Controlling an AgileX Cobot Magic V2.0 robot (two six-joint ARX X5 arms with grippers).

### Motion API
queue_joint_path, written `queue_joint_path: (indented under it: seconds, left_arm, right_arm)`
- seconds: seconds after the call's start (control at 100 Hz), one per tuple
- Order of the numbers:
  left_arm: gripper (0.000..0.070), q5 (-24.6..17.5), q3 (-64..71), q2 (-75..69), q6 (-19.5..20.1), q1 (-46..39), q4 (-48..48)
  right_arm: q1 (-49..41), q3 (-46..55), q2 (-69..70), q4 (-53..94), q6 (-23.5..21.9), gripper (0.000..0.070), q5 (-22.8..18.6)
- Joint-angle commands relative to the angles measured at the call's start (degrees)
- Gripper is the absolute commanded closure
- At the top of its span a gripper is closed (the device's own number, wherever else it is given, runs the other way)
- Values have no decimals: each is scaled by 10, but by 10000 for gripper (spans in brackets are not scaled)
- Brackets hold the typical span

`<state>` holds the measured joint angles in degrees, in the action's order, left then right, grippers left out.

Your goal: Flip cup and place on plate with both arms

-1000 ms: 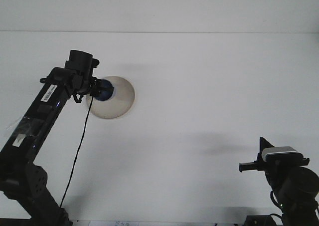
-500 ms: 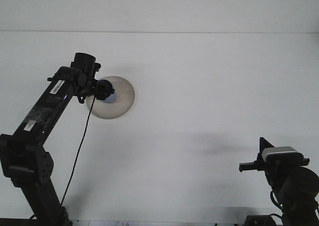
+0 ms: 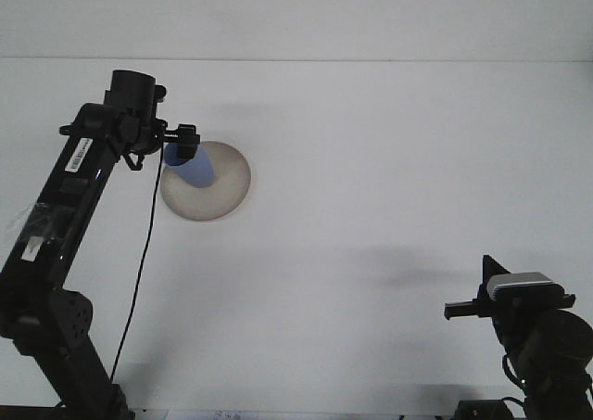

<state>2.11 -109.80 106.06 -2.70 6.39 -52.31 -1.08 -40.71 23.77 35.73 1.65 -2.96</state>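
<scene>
A blue cup [image 3: 192,168] stood tilted on the beige plate [image 3: 218,193], upon the plain white tabletop [image 3: 389,179]. The left tool [image 3: 183,140] hung against it, fingers apparently spread. The right tool's [image 3: 460,311] fingers couldn't be made out.

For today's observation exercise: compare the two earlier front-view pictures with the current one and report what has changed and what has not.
The left gripper has lifted up and back from the plate, uncovering the blue cup, which now tilts on the plate against the gripper; it appears to have been let go. The left arm's wrist has shifted up and to the left. The plate, the right gripper low at the right, and the table stayed as they were.
</scene>
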Motion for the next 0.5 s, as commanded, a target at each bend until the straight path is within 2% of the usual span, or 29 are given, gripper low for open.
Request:
queue_joint_path:
  seconds: [0.0, 0.22, 0.49]
  left_arm:
    - [144, -6, -12, -23, -14, -2, -5]
    - [144, -6, 66, -149, -34, 5, 37]
    - [144, -6, 345, -381, -81, 36, 202]
  right_arm:
    - [-1, -5, 4, -6, -6, 700, 0]
    - [-1, -5, 4, -5, -6, 700, 0]
    - [-1, -5, 4, -6, -6, 700, 0]
